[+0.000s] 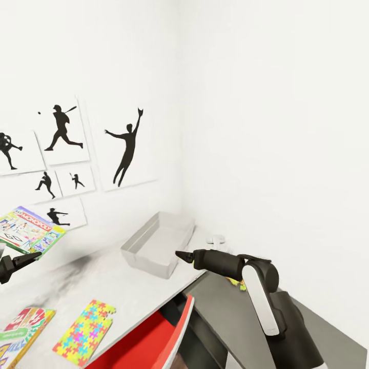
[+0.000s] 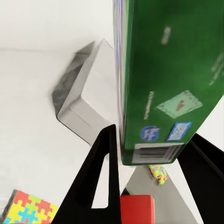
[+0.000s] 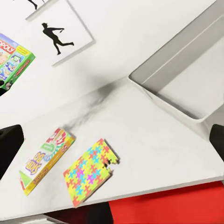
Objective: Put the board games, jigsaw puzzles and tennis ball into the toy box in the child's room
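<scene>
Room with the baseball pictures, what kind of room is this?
Probably a child's bedroom or playroom: baseball player posters on the white wall, a Monopoly board game held up, and a colourful jigsaw puzzle on the table near a grey toy box.

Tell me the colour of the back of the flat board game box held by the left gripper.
Dark green, with a barcode and small labels; clearest in the left wrist view.
</scene>
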Tool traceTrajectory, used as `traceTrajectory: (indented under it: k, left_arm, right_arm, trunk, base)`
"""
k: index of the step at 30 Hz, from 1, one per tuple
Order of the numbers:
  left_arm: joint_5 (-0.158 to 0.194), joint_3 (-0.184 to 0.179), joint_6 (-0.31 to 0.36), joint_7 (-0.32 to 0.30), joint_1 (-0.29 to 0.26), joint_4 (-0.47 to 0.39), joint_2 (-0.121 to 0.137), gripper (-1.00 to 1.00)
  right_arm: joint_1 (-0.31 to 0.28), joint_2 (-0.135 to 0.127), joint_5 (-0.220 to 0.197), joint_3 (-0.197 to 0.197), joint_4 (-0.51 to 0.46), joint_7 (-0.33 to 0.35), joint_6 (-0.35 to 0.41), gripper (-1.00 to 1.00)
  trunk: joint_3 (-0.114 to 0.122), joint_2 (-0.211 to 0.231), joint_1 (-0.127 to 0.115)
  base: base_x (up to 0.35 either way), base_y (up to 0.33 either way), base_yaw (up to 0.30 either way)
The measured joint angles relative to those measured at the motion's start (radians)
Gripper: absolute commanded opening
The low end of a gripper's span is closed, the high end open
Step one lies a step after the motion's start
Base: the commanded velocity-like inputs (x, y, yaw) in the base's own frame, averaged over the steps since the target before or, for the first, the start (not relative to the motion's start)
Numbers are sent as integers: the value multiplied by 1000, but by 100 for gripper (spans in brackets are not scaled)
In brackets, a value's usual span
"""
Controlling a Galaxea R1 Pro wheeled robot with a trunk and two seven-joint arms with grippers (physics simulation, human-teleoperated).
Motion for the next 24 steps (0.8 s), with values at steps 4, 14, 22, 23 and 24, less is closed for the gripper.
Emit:
traceTrajectory:
  k: [4,14,22,23,24]
  left_arm:
    - [1,0,0,0,0,0,0,-100]
    - [1,0,0,0,0,0,0,-100]
    - [1,0,0,0,0,0,0,-100]
    - [1,0,0,0,0,0,0,-100]
    - [1,0,0,0,0,0,0,-100]
  right_arm:
    - [0,0,0,0,0,0,0,100]
    - [0,0,0,0,0,0,0,100]
    - [0,-1,0,0,0,0,0,100]
    - [0,-1,0,0,0,0,0,100]
    - [0,-1,0,-1,0,0,0,100]
  trunk:
    - [0,0,0]
    - [0,0,0]
    - [0,0,0]
    - [0,0,0]
    - [0,0,0]
  base:
    - [167,52,35]
    - [174,5,52]
    - [7,49,78]
    - [1,120,9]
    - [1,96,8]
